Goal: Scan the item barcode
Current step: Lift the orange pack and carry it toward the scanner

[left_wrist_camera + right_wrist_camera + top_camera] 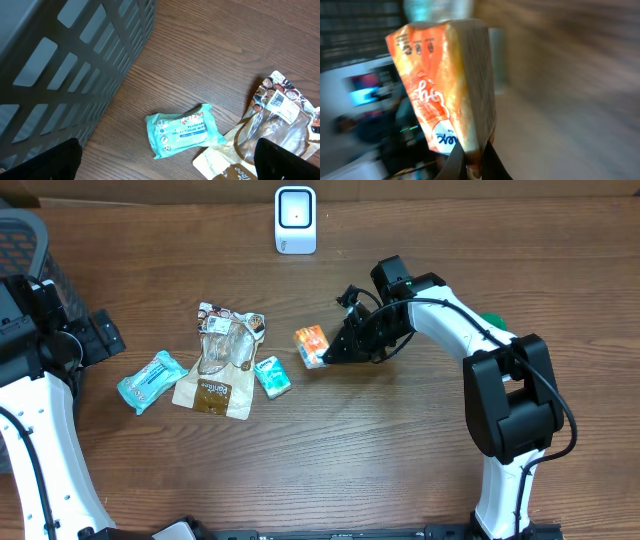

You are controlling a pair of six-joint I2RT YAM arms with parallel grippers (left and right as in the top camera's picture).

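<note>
Wooden table (330, 470) | orange packet (311, 346) | glossy wrapper, white script, pale side

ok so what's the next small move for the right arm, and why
Probably carry the orange tissue pack toward the white barcode scanner. The right gripper is shut on the pack by one edge, but the pack sits well short of the scanner, and no barcode shows on the pack in these views.

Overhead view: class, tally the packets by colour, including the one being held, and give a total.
Teal: 2, the wipes pack and the small pack
Orange: 1, the orange pack, held in the right gripper
Brown: 1, the pouch
Total: 4
</note>
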